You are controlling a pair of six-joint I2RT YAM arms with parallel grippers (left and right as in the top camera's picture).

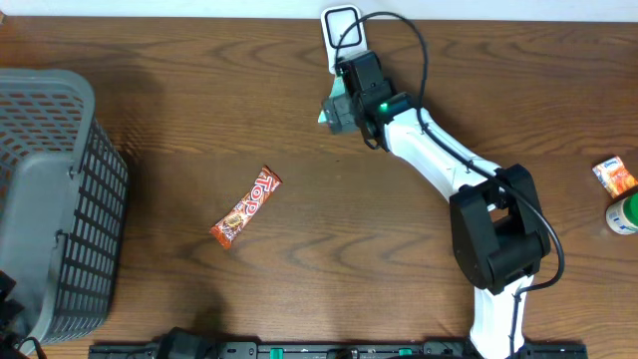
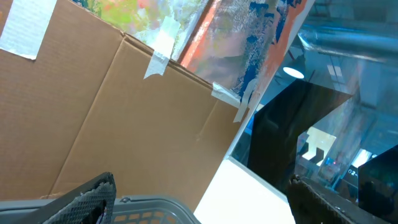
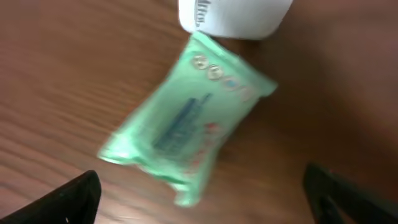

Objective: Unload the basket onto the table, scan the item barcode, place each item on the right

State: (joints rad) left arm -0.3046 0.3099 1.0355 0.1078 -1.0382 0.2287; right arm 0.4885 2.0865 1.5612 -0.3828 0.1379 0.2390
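A green soft packet [image 1: 332, 108] [image 3: 186, 118] lies flat on the brown table just in front of the white scanner [image 1: 342, 30] [image 3: 233, 15] at the back middle. My right gripper [image 1: 351, 112] [image 3: 202, 199] hovers over it, open, with its dark fingertips [image 3: 68, 199] spread wide on either side and nothing between them. The packet is blurred and no barcode is legible on it. My left gripper [image 2: 199, 202] is open and empty above the rim of the grey basket [image 2: 155, 208]. In the overhead view the left gripper is out of sight.
The grey mesh basket [image 1: 50, 199] fills the left side of the table. An orange candy bar [image 1: 246, 206] lies left of centre. At the right edge sit a small orange packet [image 1: 614, 176] and a green-and-white bottle [image 1: 624, 213]. Cardboard [image 2: 93, 112] stands behind the basket.
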